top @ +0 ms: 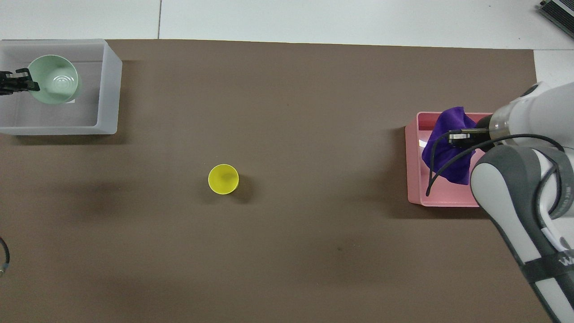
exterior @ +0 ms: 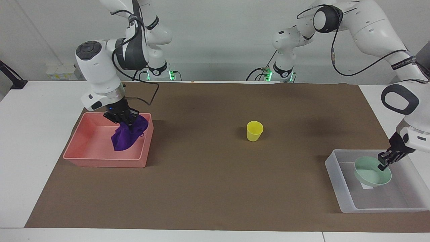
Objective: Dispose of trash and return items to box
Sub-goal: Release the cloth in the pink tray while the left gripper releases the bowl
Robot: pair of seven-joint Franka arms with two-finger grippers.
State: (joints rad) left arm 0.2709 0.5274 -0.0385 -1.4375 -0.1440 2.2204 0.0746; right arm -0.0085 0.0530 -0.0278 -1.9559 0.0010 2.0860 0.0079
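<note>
The right tool hangs over the pink rectangular plastic tray at the right arm's end of the surface, pinching the top of the deep-purple soft fabric cloth. The cloth droops from the tool in folds, its lower end still above the tray's rim. In the overhead view the cloth lies over the tray's end nearest the middle of the surface.

The left tool is over the translucent whitish rectangular plastic bin at the left arm's end of the surface, pinching the rim of the shallow round mint-green bowl. The bowl is held tilted in the air over the bin, above the small white square label, part of which shows beneath it. From above, the bowl is within the bin's outline.

The small bright yellow plastic cup stands upright near the middle of the brown mat, well apart from both tray and bin.
</note>
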